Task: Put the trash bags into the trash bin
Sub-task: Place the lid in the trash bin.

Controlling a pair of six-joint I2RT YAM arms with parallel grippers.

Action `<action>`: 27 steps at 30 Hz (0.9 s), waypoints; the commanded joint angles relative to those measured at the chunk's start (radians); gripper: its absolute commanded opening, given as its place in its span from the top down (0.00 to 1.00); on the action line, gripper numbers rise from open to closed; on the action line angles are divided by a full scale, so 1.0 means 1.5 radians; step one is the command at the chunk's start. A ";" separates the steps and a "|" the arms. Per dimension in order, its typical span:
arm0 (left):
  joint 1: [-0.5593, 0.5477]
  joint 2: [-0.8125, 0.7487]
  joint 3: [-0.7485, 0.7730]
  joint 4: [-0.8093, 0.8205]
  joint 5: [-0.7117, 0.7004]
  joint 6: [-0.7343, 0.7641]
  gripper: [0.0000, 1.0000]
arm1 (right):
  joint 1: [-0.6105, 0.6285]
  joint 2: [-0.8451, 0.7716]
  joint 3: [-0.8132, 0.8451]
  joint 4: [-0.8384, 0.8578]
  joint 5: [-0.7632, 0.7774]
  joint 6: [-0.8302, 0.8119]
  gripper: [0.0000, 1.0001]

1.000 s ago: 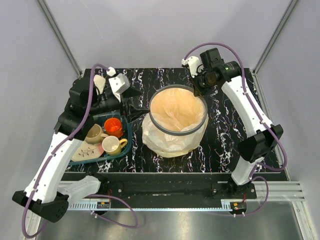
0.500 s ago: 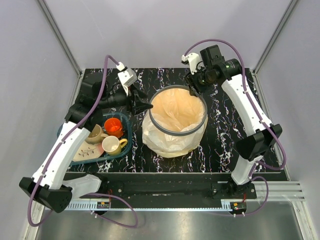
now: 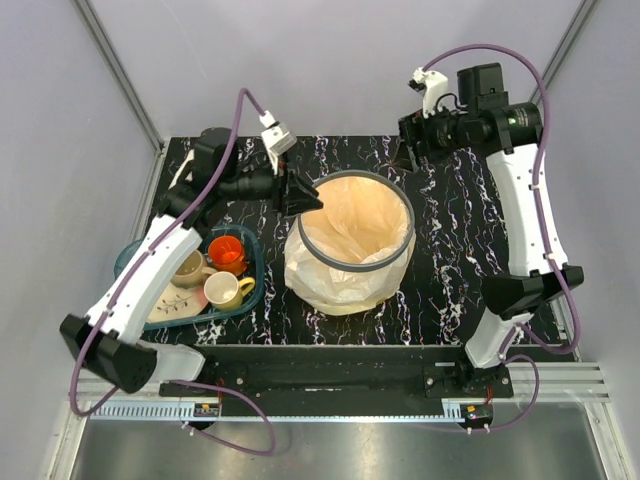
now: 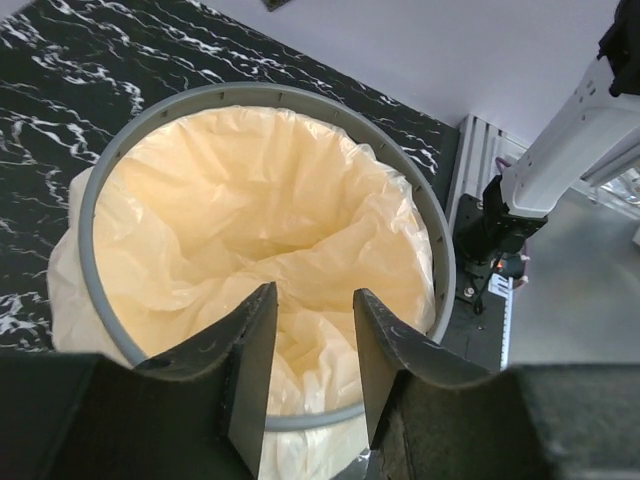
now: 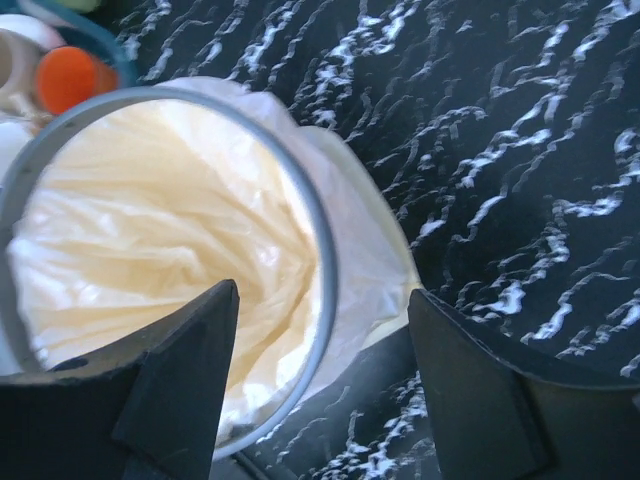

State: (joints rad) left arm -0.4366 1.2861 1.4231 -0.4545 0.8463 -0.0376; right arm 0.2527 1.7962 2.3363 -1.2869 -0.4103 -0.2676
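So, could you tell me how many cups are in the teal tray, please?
3 in the teal tray: an orange cup at its far side, a tan mug beside it, a cream mug nearest the arm bases. The left arm may hide more.

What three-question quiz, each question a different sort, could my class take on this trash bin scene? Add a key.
1. True or false: the trash bag drapes over the rim of the trash bin.
2. Which is nearer the bin: the left end effector or the right end effector?
3. Fill in: the orange cup sits in the teal ___.
Key: 1 true; 2 left; 3 tray.
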 commanded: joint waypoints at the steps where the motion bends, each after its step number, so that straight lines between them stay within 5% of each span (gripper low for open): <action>1: -0.008 0.066 0.055 0.007 0.060 -0.077 0.62 | -0.016 -0.074 -0.091 -0.018 -0.197 0.048 0.24; 13: 0.033 0.151 0.033 0.048 0.054 -0.158 0.64 | -0.060 -0.112 -0.304 0.103 -0.345 0.103 0.25; 27: 0.065 0.188 -0.008 0.080 0.072 -0.166 0.67 | -0.083 -0.041 -0.337 0.124 -0.414 0.118 0.30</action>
State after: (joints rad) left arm -0.3599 1.5520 1.4376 -0.3672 0.9394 -0.2726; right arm 0.1280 1.7416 1.8366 -1.1259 -0.9909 -0.1013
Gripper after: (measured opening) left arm 0.330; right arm 0.707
